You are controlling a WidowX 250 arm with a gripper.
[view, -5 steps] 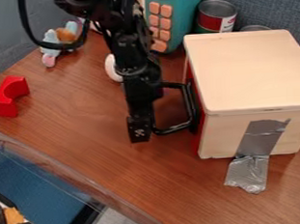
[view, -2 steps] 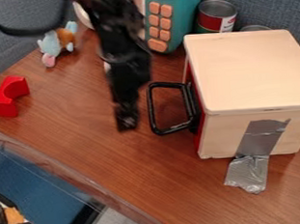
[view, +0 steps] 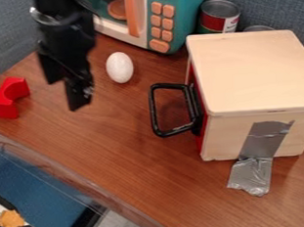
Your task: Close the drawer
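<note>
While the end effector (view: pixel 75 94) hangs apart from the looped handle (view: pixel 154 111), spread unclear, smooth wooden box (view: pixel 256 71), crinkled tape (view: pixel 253 174)

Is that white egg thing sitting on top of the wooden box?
No, the white egg rests on the brown table, apart from the wooden box.

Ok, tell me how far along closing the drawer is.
Done, by the look of it: the drawer's red front sits up against the box, with no gap that I can make out.
In hand: seemingly no pushing, as the gripper hangs well away from the handle.
Left: probably nothing, though at this slant a sliver of opening could be missed.
</note>
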